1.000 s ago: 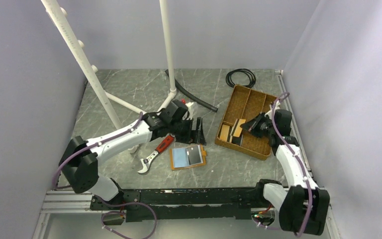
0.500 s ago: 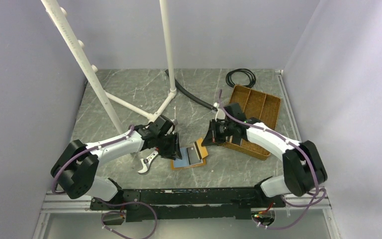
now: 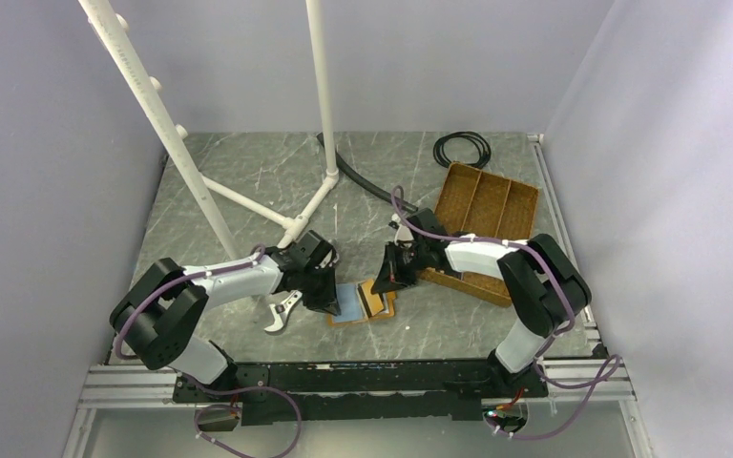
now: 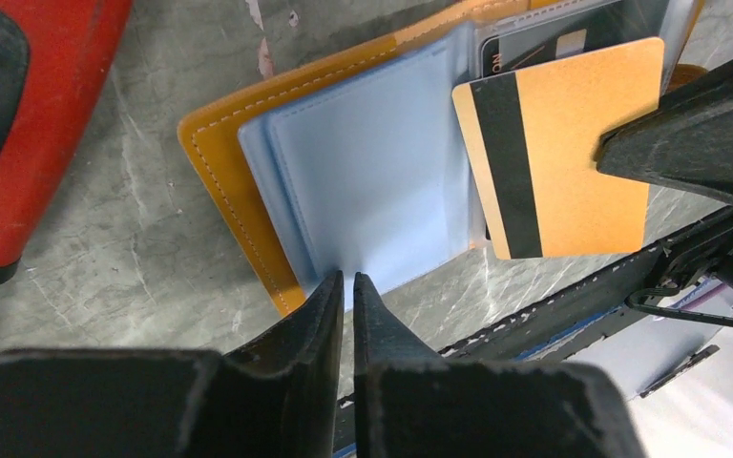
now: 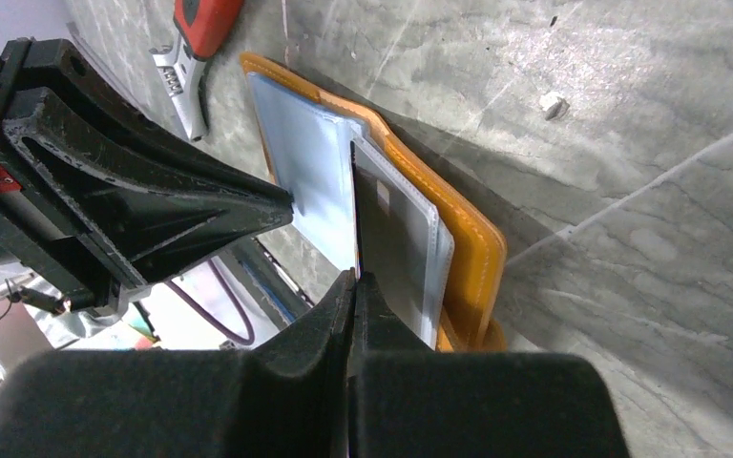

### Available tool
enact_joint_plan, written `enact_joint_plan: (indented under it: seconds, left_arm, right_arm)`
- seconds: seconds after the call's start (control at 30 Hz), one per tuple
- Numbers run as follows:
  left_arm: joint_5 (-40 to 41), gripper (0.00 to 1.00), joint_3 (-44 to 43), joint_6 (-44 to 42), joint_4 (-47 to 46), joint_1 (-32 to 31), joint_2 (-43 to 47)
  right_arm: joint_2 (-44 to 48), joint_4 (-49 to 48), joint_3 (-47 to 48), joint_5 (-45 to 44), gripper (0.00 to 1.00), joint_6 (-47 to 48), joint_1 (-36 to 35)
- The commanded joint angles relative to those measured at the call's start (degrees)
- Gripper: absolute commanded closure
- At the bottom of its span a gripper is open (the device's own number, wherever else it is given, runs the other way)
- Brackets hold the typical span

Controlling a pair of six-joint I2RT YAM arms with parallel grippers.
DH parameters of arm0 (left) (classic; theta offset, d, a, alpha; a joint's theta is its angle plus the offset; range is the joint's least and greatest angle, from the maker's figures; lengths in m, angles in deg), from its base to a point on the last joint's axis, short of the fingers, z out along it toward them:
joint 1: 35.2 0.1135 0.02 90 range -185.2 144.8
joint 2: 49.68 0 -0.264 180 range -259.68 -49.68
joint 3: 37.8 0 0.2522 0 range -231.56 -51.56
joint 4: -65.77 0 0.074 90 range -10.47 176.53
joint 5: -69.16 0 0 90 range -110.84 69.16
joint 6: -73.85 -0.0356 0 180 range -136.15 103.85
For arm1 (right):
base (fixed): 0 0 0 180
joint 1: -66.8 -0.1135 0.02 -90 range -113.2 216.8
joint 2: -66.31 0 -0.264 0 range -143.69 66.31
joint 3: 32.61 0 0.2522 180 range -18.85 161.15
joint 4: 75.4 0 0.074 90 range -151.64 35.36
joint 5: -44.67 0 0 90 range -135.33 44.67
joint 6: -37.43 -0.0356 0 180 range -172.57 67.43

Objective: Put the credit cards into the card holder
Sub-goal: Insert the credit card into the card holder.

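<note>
The card holder [image 3: 347, 303] lies open on the tabletop [image 3: 248, 181] in the lower middle of the overhead view. It is orange leather outside, with a pale blue panel [image 4: 363, 172] facing up. A dark card [image 4: 515, 52] sits in the clear sleeve [image 5: 410, 258] on its other half, at the top right of the left wrist view.

A tan credit card [image 4: 563, 143] with a black stripe hangs tilted over that sleeve, just beside the blue panel. The right gripper [image 5: 353, 277] has its jaws closed on this card's edge. In the right wrist view the card shows edge-on as a thin line.

The left gripper [image 4: 346, 279] has its jaws narrowed to a slit, with the tips at the near edge of the blue panel. I cannot tell whether they pinch it.

A red-handled wrench [image 3: 284, 310] lies just left of the holder. The brown divided tray [image 3: 496, 205] sits toward the right of the frame. A white pipe frame [image 3: 320, 95] and a black cable coil [image 3: 461, 148] are higher up the frame.
</note>
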Motion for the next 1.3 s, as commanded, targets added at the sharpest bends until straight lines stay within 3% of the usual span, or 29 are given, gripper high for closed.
enact_joint_plan:
  seconds: [0.0,0.17,0.43,0.73,1.03,1.27]
  left_arm:
    - [1.89,0.87,1.06,0.78,-1.55,0.21,-0.28]
    - [1.87,0.89,1.41,1.01,-1.85,0.23,-0.92]
    - [1.38,0.93,1.85,1.27,-2.42,0.21,-2.49]
    - [3.25,0.94,1.49,0.25,-0.04,0.40,-1.55]
    - [2.24,0.63,-0.96,-2.39,3.85,5.89,4.83]
    - [1.07,0.84,-1.54,-4.86,2.00,7.94,-2.53]
  right_arm:
    - [0.11,0.86,1.81,0.73,1.00,2.42,0.15]
    - [-2.12,-1.10,0.59,1.83,1.00,3.74,0.18]
    - [-6.34,-14.91,-0.96,4.61,1.00,3.32,-0.02]
    - [-8.91,-15.45,0.37,7.83,1.00,9.57,-0.02]
    - [-9.02,-13.12,1.26,10.54,1.00,13.61,0.02]
    - [-11.27,-14.13,2.71,11.81,1.00,13.03,-0.02]
